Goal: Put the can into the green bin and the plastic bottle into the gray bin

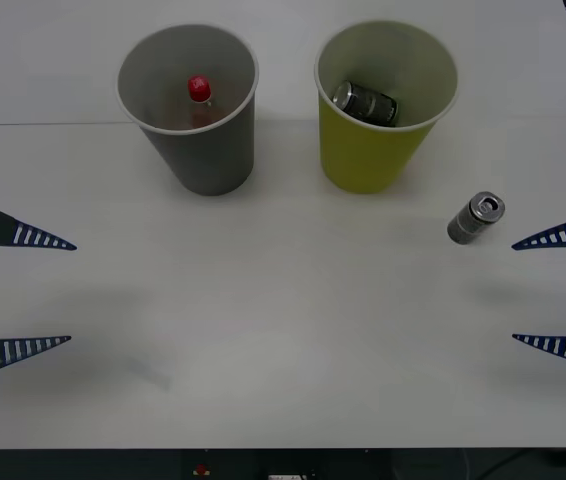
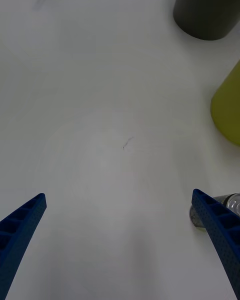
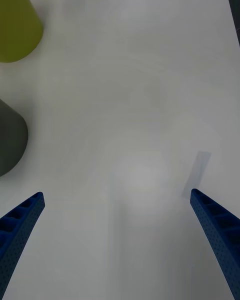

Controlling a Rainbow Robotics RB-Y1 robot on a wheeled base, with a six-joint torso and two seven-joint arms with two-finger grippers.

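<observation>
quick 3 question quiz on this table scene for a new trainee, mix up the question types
1. True or false: the green bin holds a can.
2. What lies inside the gray bin?
3. Which gripper is nearer the can on the table? A) left gripper B) right gripper

Key
1. True; a dark can lies tilted inside it.
2. The plastic bottle with its red cap.
3. B; that can stands upright just off the right gripper's upper finger. Both grippers are open at the table's sides.
</observation>
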